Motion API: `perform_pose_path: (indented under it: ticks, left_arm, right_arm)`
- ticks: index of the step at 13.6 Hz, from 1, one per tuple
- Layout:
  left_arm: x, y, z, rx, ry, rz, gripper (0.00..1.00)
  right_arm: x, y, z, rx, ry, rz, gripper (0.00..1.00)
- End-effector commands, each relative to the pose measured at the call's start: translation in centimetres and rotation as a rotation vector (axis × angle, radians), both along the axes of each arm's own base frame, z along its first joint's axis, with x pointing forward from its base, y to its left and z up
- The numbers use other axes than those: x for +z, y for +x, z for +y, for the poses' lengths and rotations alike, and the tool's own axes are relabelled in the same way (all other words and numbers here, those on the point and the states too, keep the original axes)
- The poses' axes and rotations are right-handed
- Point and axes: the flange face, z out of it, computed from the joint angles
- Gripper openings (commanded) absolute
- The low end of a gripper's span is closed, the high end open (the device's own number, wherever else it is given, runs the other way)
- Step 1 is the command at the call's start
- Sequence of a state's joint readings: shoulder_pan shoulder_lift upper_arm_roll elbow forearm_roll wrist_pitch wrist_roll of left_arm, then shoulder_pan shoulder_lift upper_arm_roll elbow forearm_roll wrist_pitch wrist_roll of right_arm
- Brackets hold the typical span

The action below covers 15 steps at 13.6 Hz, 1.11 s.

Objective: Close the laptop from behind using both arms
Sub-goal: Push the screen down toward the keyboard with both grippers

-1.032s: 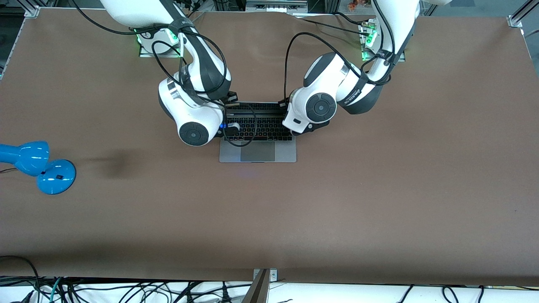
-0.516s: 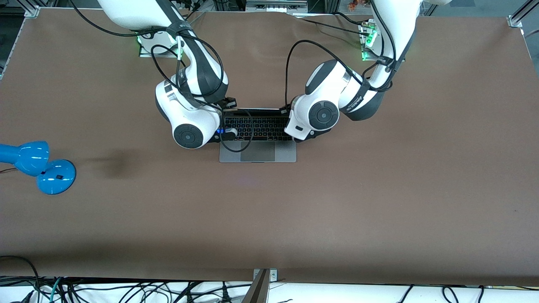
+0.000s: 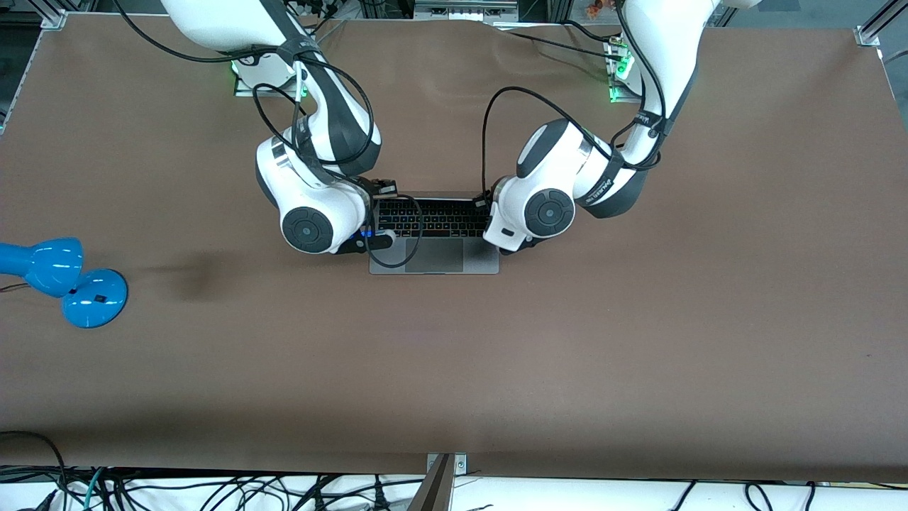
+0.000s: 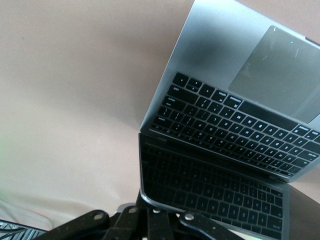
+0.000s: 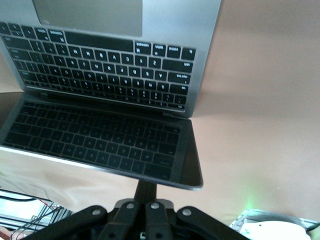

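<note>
Laptop (image 3: 433, 245) sits mid-worktop (image 3: 638, 341), lid partly tilted over the keyboard; from the front its lid is seen nearly edge-on between the two wrists. Left gripper (image 4: 150, 212) fingers are together, tips pressed against the lid's outer edge at one corner. Right gripper (image 5: 146, 192) fingers are likewise together, against the lid edge at the other corner. Fingertips mostly hidden by the lid. Blue lamp (image 3: 60, 277) is well apart, at the right arm's end.
</note>
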State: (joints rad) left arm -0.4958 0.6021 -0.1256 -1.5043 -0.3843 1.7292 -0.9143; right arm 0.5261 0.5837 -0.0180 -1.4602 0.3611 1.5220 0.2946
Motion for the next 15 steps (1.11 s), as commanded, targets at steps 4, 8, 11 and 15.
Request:
perform_pose_path:
  ticks: [4, 8, 11, 15]
  left_arm:
    - [-3.2, 0.9, -0.1, -0.006, 0.016, -0.020, 0.00]
    - [-4.5, 1.4, -0.2, 0.012, 0.012, -0.038, 0.00]
    - [-5.4, 1.5, -0.2, 0.018, 0.012, -0.043, 0.00]
    - [-6.5, 2.1, -0.3, 0.035, 0.002, -0.073, 0.00]
  right_arm:
    - [-1.0, 2.4, -0.1, 0.009, 0.007, -0.022, 0.00]
    - [-1.7, 3.4, -1.1, 0.021, 0.029, -0.025, 0.00]
    - [-2.0, 4.0, -1.4, 0.014, 0.033, -0.034, 0.00]
    - [-3.6, 5.2, -1.6, 0.011, 0.054, -0.074, 0.00]
